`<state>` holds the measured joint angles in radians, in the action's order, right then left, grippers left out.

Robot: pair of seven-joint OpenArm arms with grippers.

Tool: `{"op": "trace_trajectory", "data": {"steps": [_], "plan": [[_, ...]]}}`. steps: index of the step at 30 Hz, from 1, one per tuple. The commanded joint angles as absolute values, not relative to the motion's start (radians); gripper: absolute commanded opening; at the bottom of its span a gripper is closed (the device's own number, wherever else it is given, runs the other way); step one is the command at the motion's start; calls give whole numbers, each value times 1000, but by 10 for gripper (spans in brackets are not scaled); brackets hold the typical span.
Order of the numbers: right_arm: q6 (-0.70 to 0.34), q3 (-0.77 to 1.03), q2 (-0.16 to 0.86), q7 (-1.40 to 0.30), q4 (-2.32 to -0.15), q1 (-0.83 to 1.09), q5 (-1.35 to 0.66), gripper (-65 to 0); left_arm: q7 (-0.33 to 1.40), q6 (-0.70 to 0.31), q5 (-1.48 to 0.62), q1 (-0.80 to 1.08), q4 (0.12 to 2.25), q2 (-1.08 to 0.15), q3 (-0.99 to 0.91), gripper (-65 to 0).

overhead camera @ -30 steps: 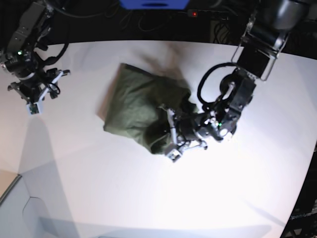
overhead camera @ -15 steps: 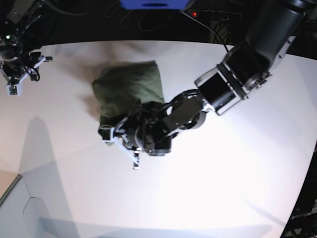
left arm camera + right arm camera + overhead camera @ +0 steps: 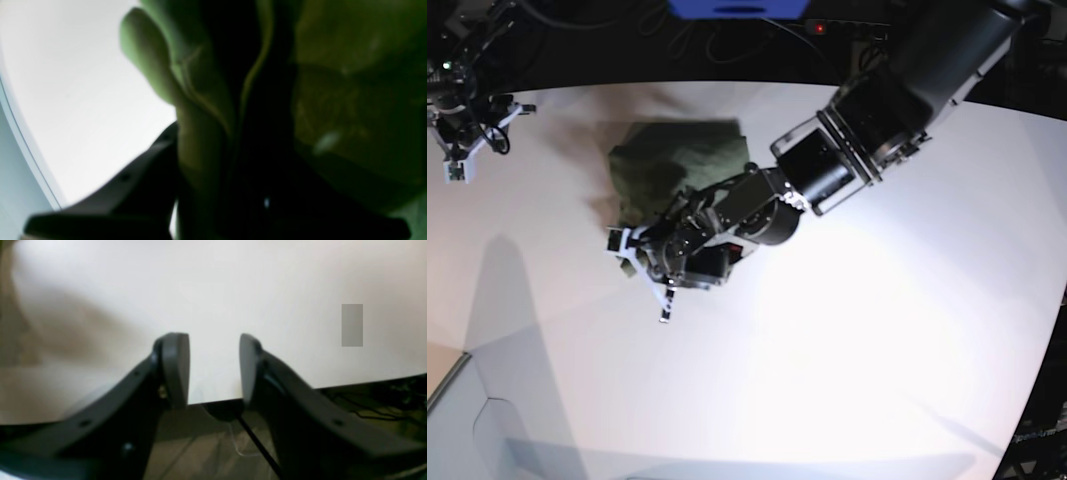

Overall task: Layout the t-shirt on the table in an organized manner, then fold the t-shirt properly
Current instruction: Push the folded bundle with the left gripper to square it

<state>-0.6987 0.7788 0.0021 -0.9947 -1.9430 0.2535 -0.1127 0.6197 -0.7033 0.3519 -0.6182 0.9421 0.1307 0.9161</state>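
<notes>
I read right gripper (image 3: 462, 150) first: parked off by far table (image 3: 877, 330) edge, jaws apart, nothing between them; kept clear so it doesn't snag cloth. Shirt (image 3: 677, 165) sits bunched just behind left gripper (image 3: 642, 270), one fold running into its jaws. I judge left gripper clenched on shirt, dragging it to spread it. Versus a second ago: left arm reaches much further across, shirt pulled along; right gripper moved further out.
</notes>
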Motion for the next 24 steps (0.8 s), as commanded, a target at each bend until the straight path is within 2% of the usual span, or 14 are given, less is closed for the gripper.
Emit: {"op": "trace_trajectory", "data": {"steps": [1, 5, 7, 8, 11, 21, 24], "plan": [[-698, 783, 15, -977, -1974, 252, -122, -428, 616, -698, 358, -650, 955, 143, 906, -566], [-698, 780, 13, -980, -1977, 249, -124, -428, 616, -698, 361, -653, 969, 139, 906, -311], [-698, 777, 13, -980, -1977, 251, -124, -428, 616, -698, 363, -657, 969, 137, 906, -230], [-698, 777, 13, -980, -1977, 251, -124, -428, 616, -698, 363, -667, 970, 137, 906, -213], [-698, 777, 10, -980, -1977, 252, -124, -428, 616, -698, 363, -684, 1003, 136, 898, -198], [-698, 776, -1, -980, -1977, 252, -124, -428, 627, -698, 366, -690, 1245, 133, 642, -198], [-698, 771, -10, -981, -1997, 252, -125, -429, 628, -698, 366, -684, 1326, 74, 561, -199]]}}
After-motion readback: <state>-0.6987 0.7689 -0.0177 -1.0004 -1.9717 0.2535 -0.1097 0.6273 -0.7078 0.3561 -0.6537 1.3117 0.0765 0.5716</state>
